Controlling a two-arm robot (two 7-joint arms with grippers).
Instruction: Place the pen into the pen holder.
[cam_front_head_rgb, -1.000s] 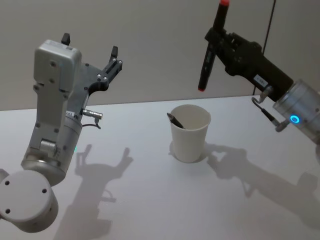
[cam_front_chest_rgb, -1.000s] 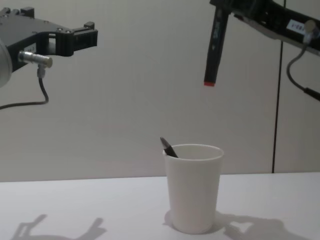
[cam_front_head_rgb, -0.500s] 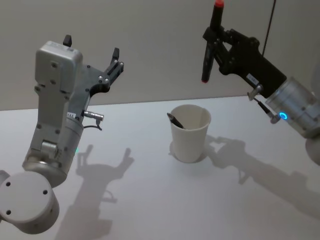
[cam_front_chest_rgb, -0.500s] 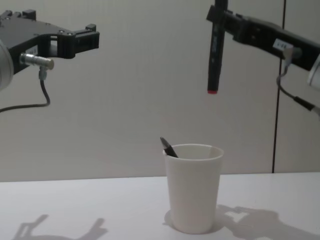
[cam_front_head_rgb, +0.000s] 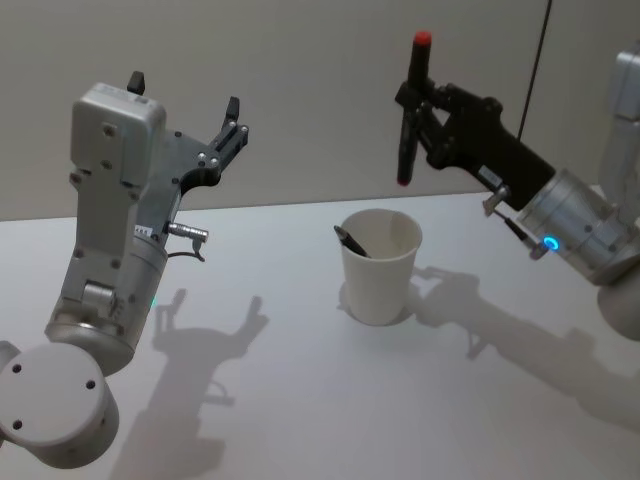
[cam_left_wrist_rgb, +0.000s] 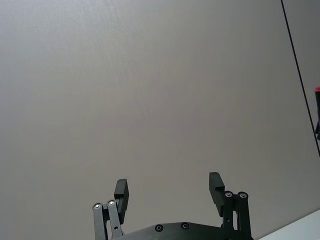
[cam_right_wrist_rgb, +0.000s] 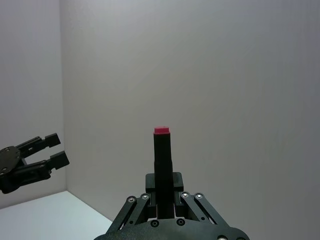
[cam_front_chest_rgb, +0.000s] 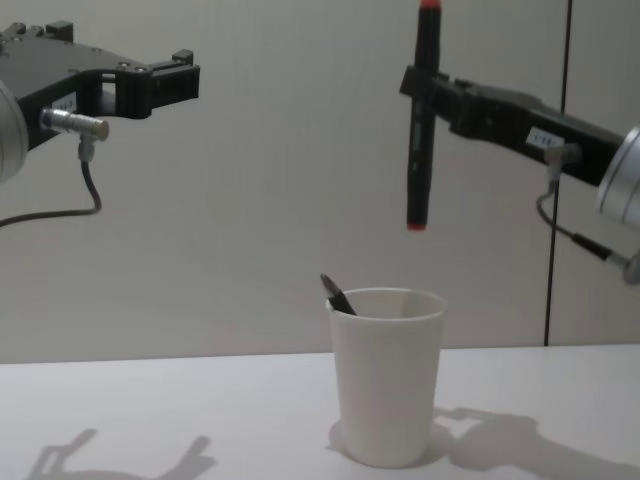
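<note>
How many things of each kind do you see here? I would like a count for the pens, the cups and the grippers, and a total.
Pens: 2, the pen held upright in the right gripper and the dark pen leaning in the cup.
Cups: 1, the pen holder.
Grippers: 2, counting the left gripper, raised and open.
Total: 5.

Two pens are being counted. One black pen with red ends is being held upright in the air above the cup, clamped in the right gripper. A second dark pen is being kept inside the cup, its tip leaning over the rim. One white paper cup is being carried by the table. Two grippers are being counted; the left gripper is being held spread, with nothing in it.
</note>
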